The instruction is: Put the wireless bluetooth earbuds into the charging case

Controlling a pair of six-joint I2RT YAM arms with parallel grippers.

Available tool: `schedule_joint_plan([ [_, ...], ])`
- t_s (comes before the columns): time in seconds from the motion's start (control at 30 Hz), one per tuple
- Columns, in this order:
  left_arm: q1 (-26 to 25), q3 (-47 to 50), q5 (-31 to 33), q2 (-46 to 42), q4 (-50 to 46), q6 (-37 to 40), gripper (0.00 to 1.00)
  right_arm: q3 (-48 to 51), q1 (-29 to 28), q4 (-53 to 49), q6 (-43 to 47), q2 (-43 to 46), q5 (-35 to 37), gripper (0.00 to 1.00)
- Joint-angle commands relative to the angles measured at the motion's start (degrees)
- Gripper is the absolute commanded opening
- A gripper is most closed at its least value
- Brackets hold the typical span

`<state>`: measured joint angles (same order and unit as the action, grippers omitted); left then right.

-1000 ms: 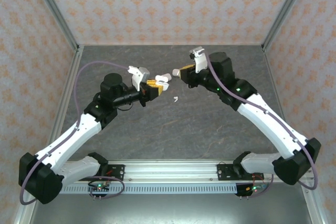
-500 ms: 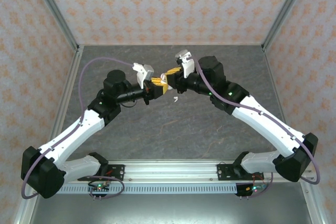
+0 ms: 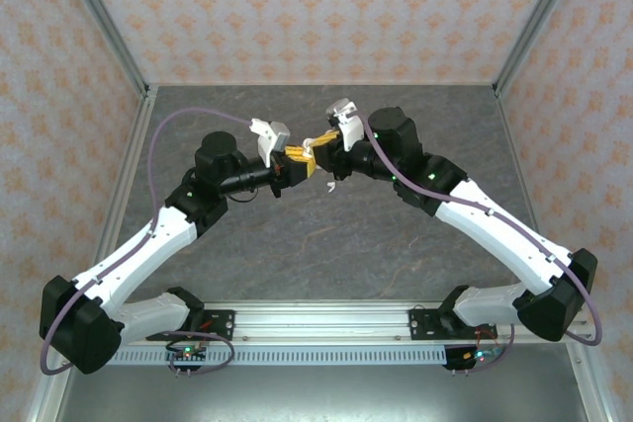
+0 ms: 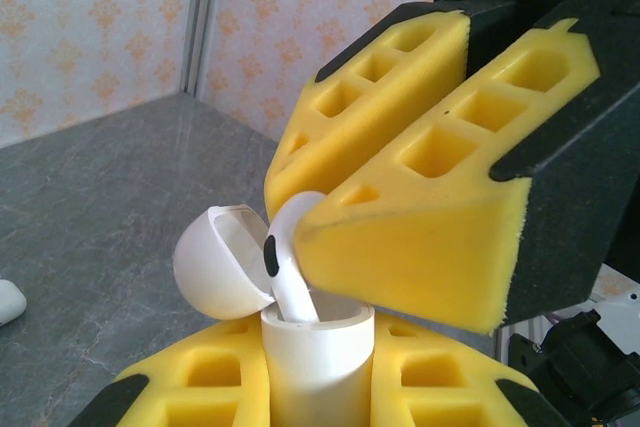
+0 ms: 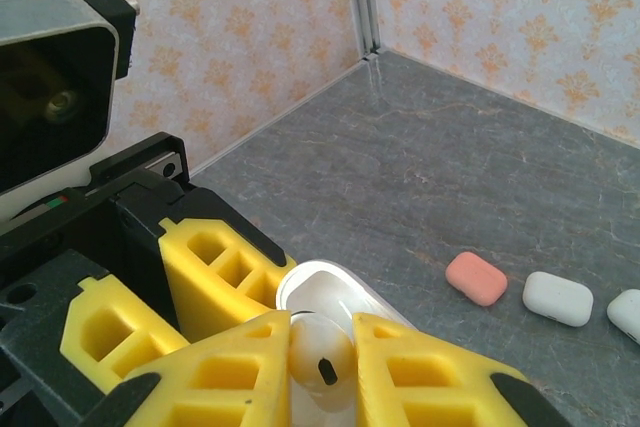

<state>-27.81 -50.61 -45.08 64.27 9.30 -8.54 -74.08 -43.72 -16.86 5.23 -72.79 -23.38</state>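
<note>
Left claw (image 4: 318, 392) clamped on open white case (image 4: 318, 342), above far-centre table (image 3: 326, 244). Right claw (image 5: 320, 347) clamped on white earbud (image 4: 285, 267), stem tip inside case mouth. Earbud likely light, stiff, slippery: grip the head.

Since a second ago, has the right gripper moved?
Yes: the right gripper shifted left, now left of the loose earbud, meeting the left gripper.

Right gripper (image 5: 322, 335) pinches white earbud (image 5: 321, 359) above open case (image 5: 318, 283).
</note>
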Motion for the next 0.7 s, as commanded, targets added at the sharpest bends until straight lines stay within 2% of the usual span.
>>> schedule_joint_plan([
  [0.0, -0.6, -1.34, -1.15, -1.25, 1.88, 1.07, 0.0, -1.82, -0.22, -0.78, 0.55, 0.27, -1.19, 0.19],
  [0.17, -0.59, -1.12, -1.24, -1.58, 2.19, 1.08, 0.0, -3.26, -0.13, -1.51, -0.98, -1.06, -5.52, 0.22],
  [0.43, -0.73, 0.21, -1.15, -3.22, 3.85, 2.37, 0.0, -8.13, 4.29, -2.96, -8.79, -1.11, -13.78, 0.43],
  [0.53, -0.75, 0.81, -0.59, -3.75, 4.19, 3.03, 0.0, -11.22, 5.87, -4.4, -10.17, -0.68, -14.38, 0.5],
  [0.67, -1.19, 1.19, 1.07, -4.55, 2.29, 4.64, 0.0, -13.16, 8.34, -4.47, -13.17, -0.01, -12.65, 0.54],
])
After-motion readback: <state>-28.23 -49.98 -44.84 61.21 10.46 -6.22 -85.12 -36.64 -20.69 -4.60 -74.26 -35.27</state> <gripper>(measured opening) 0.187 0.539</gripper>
